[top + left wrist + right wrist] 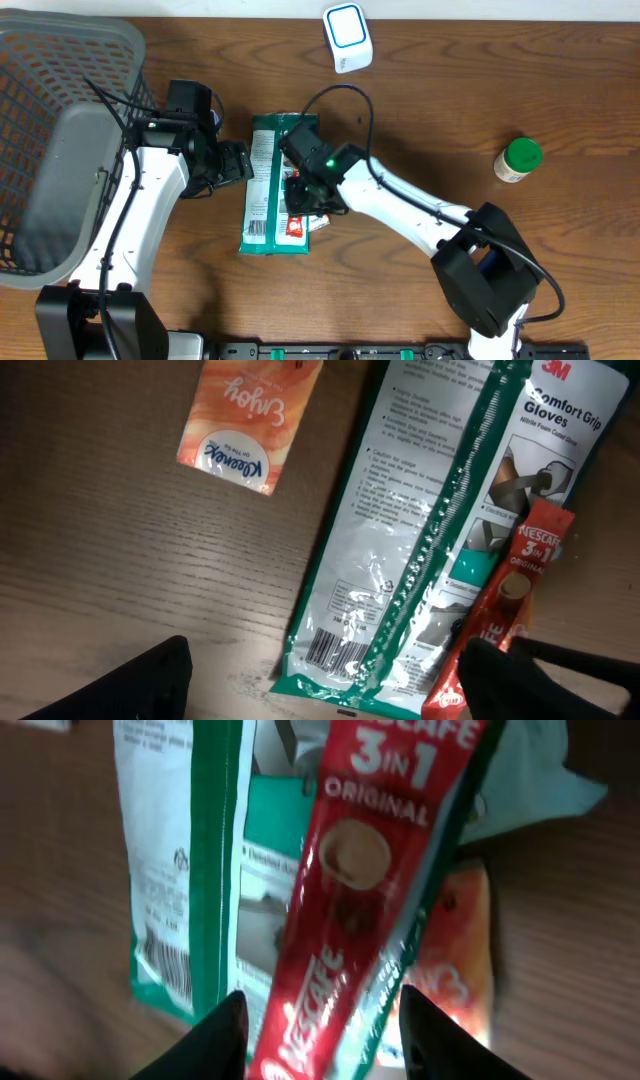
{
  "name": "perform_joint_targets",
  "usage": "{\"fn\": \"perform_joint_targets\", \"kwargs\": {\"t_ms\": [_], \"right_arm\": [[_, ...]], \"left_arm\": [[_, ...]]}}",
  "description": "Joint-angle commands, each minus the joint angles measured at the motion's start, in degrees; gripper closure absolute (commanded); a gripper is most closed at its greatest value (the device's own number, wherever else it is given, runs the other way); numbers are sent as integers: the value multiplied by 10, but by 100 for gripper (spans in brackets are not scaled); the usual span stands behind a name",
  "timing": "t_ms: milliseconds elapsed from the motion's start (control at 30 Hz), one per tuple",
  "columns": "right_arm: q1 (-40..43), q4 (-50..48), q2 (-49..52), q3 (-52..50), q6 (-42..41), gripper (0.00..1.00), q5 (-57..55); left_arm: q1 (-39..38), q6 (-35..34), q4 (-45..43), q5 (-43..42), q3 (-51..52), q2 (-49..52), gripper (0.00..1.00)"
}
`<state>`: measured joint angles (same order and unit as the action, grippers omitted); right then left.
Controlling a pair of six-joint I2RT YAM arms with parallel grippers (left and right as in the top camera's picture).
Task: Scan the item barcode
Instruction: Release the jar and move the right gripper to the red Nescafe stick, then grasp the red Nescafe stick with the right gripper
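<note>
The wooden table [560, 250] bears a grey mesh basket [60, 60] at its left edge; mid-table lies a green-and-white glove packet [265, 200], its barcode showing; the left gripper [243, 162] hovers at the packet's left side, jaws wide apart and empty. The right gripper [320, 1010] straddles the red Nescafé sachet [370, 870] lying across the packet's lower right; whether it pinches yet, I cannot tell; the white scanner [347, 37] stands well apart at the far edge.

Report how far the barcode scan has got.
Nothing scanned yet: the scanner stands apart, untouched. In hand: right fingers straddle the coffee sachet lying partly on the glove packet, grip unconfirmed. To do: lift it and show its barcode to the scanner.
</note>
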<state>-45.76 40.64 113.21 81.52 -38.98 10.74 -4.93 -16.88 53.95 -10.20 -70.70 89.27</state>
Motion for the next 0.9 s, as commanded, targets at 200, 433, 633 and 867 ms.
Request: {"fn": "perform_joint_targets", "kwargs": {"t_ms": [200, 433, 633, 867], "right_arm": [[-56, -35, -3, -15, -43, 73, -95], [-66, -36, 12, -18, -66, 70, -139], [-68, -40, 27, -18, -89, 80, -145], [-29, -13, -41, -17, 42, 99, -156]], "left_arm": [[0, -1, 3, 2, 0, 3, 14], [0, -1, 3, 2, 0, 3, 14], [0, -1, 3, 2, 0, 3, 14], [0, -1, 3, 2, 0, 3, 14]]}}
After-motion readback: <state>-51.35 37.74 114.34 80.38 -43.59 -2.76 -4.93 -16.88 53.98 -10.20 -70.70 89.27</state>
